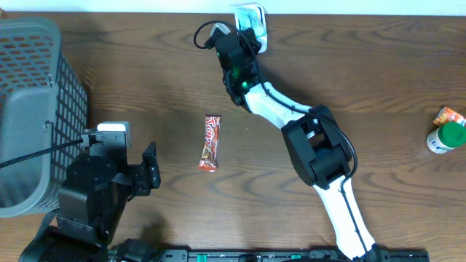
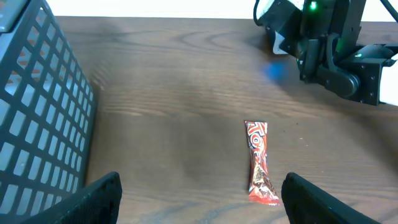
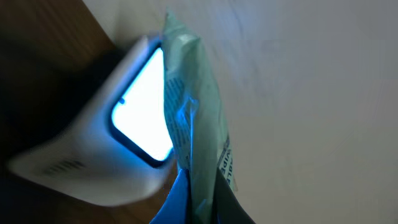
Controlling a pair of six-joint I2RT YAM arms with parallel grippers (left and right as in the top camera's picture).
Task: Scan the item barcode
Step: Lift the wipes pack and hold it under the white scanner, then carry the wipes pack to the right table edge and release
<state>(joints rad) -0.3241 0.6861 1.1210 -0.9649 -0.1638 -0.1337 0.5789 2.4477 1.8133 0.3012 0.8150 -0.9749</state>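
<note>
You were mid-scan: your right hand (image 1: 245,34) was clamped on the thin, crinkly pale-green packet (image 3: 193,112), held edge-on beside the scanner (image 3: 81,162) with its glowing rounded window, at the bench's (image 1: 145,73) far edge. Next, I'd judge, the barcode face needed turning squarely to the light. Your left hand (image 2: 199,199) hung open near the glossy red candy bar (image 2: 258,162).

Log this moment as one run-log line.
right end effector: shut on pale green plastic packet, at blue-lit window of white plastic scanner | left end effector: open, empty | red wrapped candy bar: flat on wooden table
</note>
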